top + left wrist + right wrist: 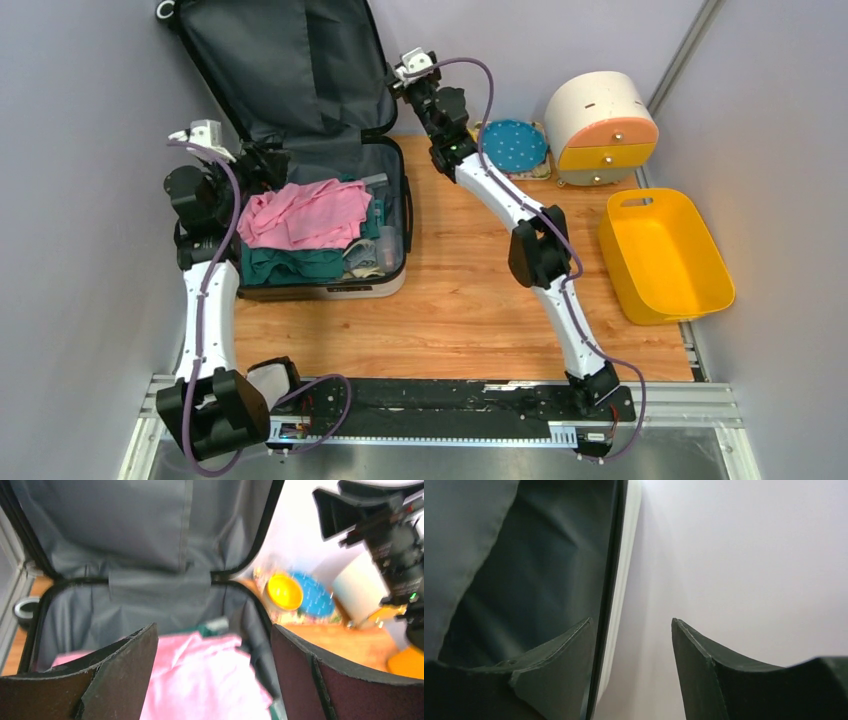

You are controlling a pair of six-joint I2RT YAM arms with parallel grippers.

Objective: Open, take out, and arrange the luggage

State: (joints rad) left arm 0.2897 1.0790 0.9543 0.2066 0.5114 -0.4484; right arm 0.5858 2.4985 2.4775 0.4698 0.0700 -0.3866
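The suitcase [330, 291] lies open at the far left of the table [470, 300]. Its lid [290, 70] stands upright against the back wall, and its base is heaped with clothes, a pink cloth [300, 212] over a green garment [290, 265]. The shell looks stiff, smooth and probably slippery, so the rim is the likeliest place to grip it. The clothes look soft and light, best pinched at a bunched fold. The left gripper [213, 630] hangs wide open and empty high above the pink cloth. The right gripper [631, 621] has its jaws apart, with the lid's right edge in the gap, clamping nothing.
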